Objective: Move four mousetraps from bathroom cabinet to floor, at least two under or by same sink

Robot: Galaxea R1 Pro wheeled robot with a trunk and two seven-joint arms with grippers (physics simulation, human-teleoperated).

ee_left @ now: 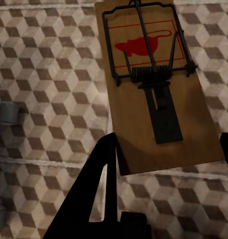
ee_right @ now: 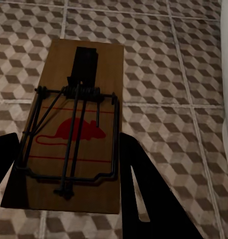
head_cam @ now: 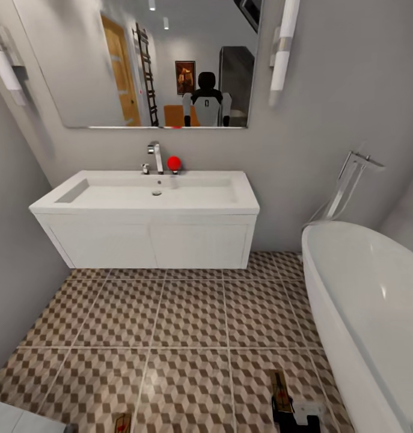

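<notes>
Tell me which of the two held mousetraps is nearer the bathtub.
The right gripper's mousetrap: it sits close beside the white bathtub, while the left gripper's mousetrap is farther out over the tiled floor.

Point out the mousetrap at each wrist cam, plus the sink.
left mousetrap [ee_left: 159,94], left wrist view, on its dark metal plate.
right mousetrap [ee_right: 74,134], right wrist view, on the red mouse mark.
sink [head_cam: 146,195], head view, on the basin floor.
</notes>
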